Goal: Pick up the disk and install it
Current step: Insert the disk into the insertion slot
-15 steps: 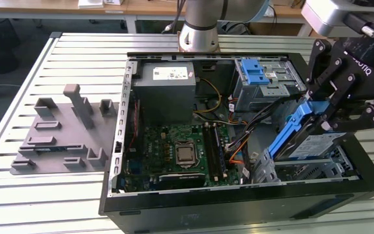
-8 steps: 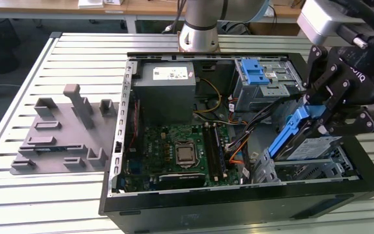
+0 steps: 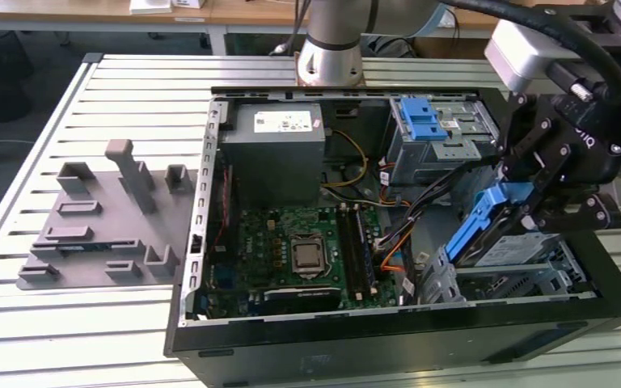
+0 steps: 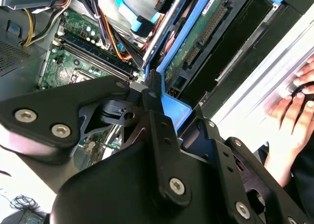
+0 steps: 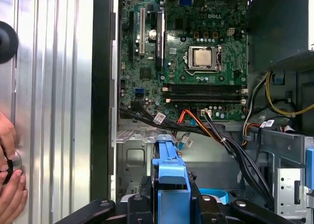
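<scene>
Disk (image 3: 481, 234) with its blue plastic frame hangs tilted in the tool (image 3: 521, 206), raised just above the open computer case (image 3: 397, 343). It sits over the bare metal drive cage (image 3: 510, 279) in the case's corner on the exterior view's right. Its lower end dips towards that cage and its upper end is lifted out of the case. The tool is clenched on the disk, with a black finger pressed on each side of the frame. In the first wrist view the blue frame (image 5: 171, 182) stands upright between the tool's (image 5: 171, 209) fingers. In the second wrist view the disk (image 4: 175, 108) shows a green circuit board on its underside, with the tool (image 4: 172, 117) gripping its near end.

Inside the case, the green motherboard (image 3: 289, 242) lies flat with its processor socket (image 3: 308, 255) exposed. A grey power supply box (image 3: 272, 153) sits at the case's far end, and beside it is a second drive cage with a blue latch (image 3: 427, 120). Orange and black cables (image 5: 196, 126) run between the motherboard and the cage under the disk.

Outside the case, a grey moulded fixture (image 3: 106, 218) rests on the slatted metal desk (image 3: 73, 323). A person's hand (image 5: 10, 184) lies on the desk just beside the case's outer wall.
</scene>
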Controlling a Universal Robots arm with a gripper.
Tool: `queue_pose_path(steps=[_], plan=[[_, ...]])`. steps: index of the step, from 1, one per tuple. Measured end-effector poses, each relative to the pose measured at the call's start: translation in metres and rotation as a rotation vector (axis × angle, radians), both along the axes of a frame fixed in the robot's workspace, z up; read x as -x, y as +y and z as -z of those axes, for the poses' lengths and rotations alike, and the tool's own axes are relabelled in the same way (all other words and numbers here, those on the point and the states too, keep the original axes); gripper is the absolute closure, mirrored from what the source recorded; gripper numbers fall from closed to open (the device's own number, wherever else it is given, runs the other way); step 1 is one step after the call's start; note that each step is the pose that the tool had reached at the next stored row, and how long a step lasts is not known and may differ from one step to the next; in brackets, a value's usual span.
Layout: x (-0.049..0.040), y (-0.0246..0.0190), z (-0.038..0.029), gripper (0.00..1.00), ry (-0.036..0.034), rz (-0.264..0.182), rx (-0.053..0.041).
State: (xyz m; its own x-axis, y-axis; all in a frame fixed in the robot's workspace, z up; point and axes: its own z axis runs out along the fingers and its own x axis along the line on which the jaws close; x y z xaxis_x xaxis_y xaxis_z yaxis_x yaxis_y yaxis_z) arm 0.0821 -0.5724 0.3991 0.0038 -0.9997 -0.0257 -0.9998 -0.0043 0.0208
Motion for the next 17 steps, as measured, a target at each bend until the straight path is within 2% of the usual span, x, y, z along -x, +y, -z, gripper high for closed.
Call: queue_pose_path(steps=[17], plan=[[0.0000,0.0000,0.0185,0.64,0.0000,0.000,0.0000]])
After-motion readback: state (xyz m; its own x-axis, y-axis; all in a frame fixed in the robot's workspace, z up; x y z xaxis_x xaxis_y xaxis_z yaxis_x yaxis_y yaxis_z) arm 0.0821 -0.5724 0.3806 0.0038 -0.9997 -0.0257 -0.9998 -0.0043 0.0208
